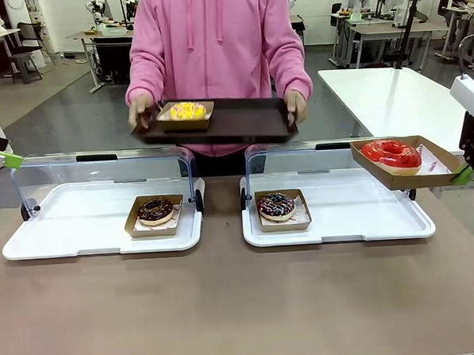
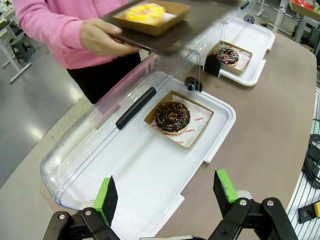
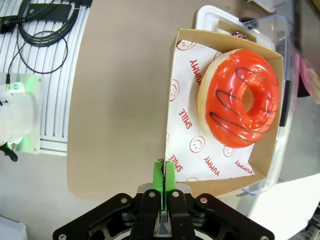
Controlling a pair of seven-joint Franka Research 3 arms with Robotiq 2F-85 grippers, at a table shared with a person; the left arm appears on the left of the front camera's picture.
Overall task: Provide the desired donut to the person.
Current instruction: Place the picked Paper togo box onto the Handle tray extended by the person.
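Observation:
The person [image 1: 214,43] in a pink hoodie stands at the far side, both hands holding a dark tray [image 1: 242,121] that carries a yellow donut [image 1: 187,111] in a cardboard box. My right gripper [image 1: 463,175] is shut on the edge of a cardboard box [image 3: 260,165] with a red-glazed donut [image 3: 239,98], held in the air above the right white tray [image 1: 366,218]. My left gripper [image 2: 167,192] is open and holds nothing, above the near end of the left white tray [image 2: 150,175]. A chocolate donut [image 2: 172,116] lies in that tray.
A second chocolate donut with sprinkles [image 1: 277,205] sits in its box on the right white tray. Both trays have clear lids [image 1: 102,173] tilted open toward the person. Cables [image 3: 40,30] lie beside the table.

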